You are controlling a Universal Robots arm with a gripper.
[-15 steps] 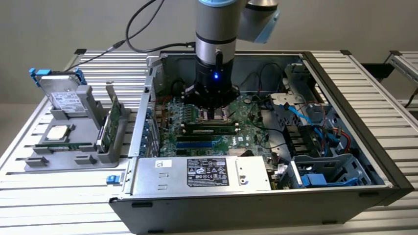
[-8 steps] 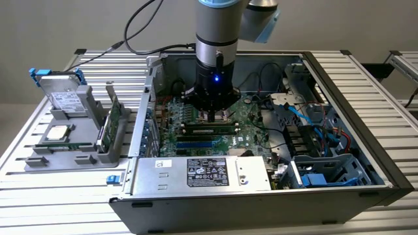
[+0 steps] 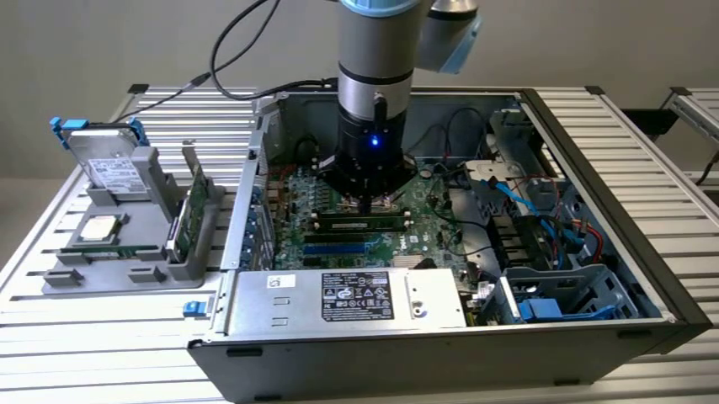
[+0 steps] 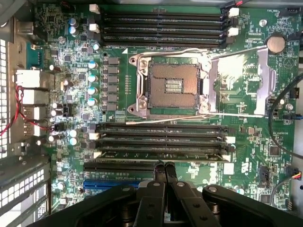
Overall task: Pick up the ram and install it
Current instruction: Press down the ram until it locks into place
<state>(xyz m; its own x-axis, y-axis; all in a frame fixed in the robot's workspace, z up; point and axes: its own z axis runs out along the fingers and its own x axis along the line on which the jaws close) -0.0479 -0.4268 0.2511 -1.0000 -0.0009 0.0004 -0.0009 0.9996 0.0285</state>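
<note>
You are looking into an open computer case (image 3: 663, 316) with the motherboard (image 3: 433, 220) lying flat inside it. Nearest the exterior camera, against the front wall of the case, sits the silver power supply (image 3: 348, 296) with its label facing up. Just behind the power supply on the motherboard lie the blue and black slots, and the ram (image 3: 359, 224) sits in a black slot beyond them, seated level along its length. In the wrist view the ram (image 4: 161, 154) is the green stick in the slot nearest the fingers, in the bank of memory slots just on the gripper's side of the open processor socket (image 4: 173, 85). Your gripper (image 3: 371, 200) hangs straight down over the motherboard, right above the ram, and its fingers (image 4: 160, 172) are pressed together with nothing between them; in the wrist view the gripper (image 4: 164, 166) has its tips just short of the ram. Outside the case, to the exterior view's left, a grey holder (image 3: 124, 252) carries a hard drive (image 3: 107, 164) standing upright, a processor lying flat, and a green card on edge (image 3: 194, 210).
</note>
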